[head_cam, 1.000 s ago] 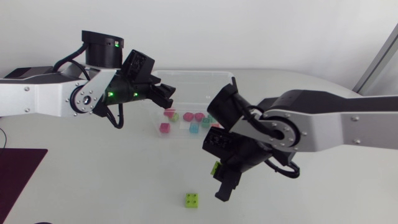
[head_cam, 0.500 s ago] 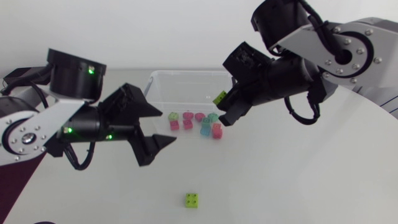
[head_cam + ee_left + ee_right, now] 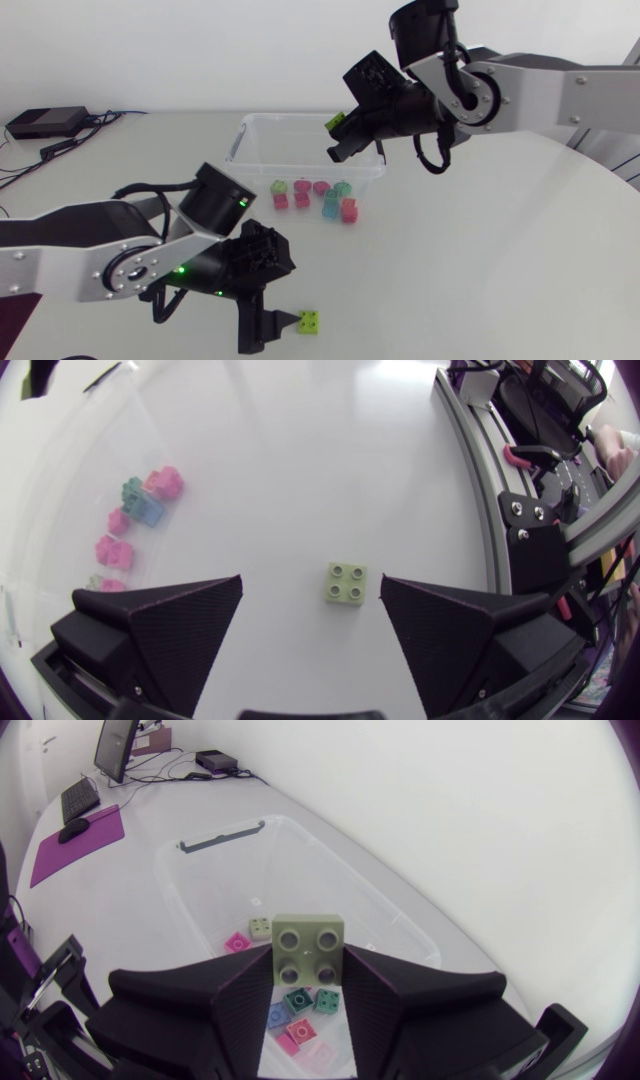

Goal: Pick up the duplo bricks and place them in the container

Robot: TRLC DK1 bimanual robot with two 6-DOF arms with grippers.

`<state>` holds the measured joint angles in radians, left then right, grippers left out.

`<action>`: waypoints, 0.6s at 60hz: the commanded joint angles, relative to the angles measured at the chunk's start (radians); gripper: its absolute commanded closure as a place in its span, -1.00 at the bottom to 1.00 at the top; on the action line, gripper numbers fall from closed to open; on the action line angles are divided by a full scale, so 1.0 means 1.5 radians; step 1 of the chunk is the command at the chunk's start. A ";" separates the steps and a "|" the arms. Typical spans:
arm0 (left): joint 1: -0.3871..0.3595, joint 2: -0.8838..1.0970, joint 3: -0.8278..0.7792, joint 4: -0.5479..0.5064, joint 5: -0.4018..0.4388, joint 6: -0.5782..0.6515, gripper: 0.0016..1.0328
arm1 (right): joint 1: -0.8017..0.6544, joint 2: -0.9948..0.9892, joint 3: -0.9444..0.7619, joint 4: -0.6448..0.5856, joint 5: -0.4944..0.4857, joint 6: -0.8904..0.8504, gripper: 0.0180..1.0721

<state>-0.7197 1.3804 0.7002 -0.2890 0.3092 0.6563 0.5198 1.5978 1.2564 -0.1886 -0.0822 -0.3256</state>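
Left jaws stood wide apart, holding nothing, low over the desk (image 3: 480,270). The loose green brick (image 3: 345,582) lay flat on the desk between the two fingers (image 3: 170,630), studs up. It touched neither finger and sat nearer one than the other. It was a square four-stud piece, so there was no long axis to line up with, and its sides sat slightly askew to the finger faces. Judged: left arm (image 3: 90,262) was much the nearer, with the brick right at its jaws. The coming move turned on going straight down and closing, perhaps after a small shift to centre the brick. Right arm (image 3: 560,90) was well apart, up at the container (image 3: 310,118). Right jaws were closed on a second green brick (image 3: 308,948), studs facing the wrist camera, above the container's open top. Judged that a release there would land inside. The pink, teal and blue bricks (image 3: 320,198) looked to lie on the container floor by its near wall, seen through the clear plastic. From overhead I could not rule out that some sat just outside. I could not read the height of the left fingers over the desk from the wrist view. Overhead, the gripper body covered most of one, with the other showing plainly, its tip beside the brick. The right fingers hid the sides and underside of the second green brick.
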 commanded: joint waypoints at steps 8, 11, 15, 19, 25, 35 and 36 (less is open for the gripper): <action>-0.028 0.075 0.012 -0.005 -0.006 0.026 -0.87 | -0.017 0.060 0.050 0.023 -0.002 -0.005 -0.86; -0.032 0.092 0.019 -0.005 -0.008 0.030 -0.87 | -0.017 0.051 0.047 0.022 -0.002 -0.005 -0.88; -0.033 0.104 0.026 -0.005 -0.008 0.035 -0.87 | -0.017 0.032 0.037 0.016 -0.002 -0.007 -0.88; -0.037 0.124 0.035 -0.004 -0.008 0.040 -0.86 | -0.017 0.010 0.018 0.014 -0.002 -0.008 -0.88; -0.039 0.147 0.054 -0.006 -0.008 0.041 -0.81 | -0.022 -0.039 -0.025 0.007 -0.002 -0.011 -0.88; -0.047 0.189 0.100 -0.071 -0.008 0.050 -0.68 | -0.041 -0.128 -0.106 -0.005 -0.012 -0.014 -0.88; -0.048 0.192 0.103 -0.075 -0.009 0.050 -0.66 | -0.041 -0.135 -0.113 -0.006 -0.013 -0.015 -0.88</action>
<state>-0.7750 1.6253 0.8108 -0.3614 0.2974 0.7036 0.4725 1.4456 1.1515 -0.1799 -0.0929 -0.3374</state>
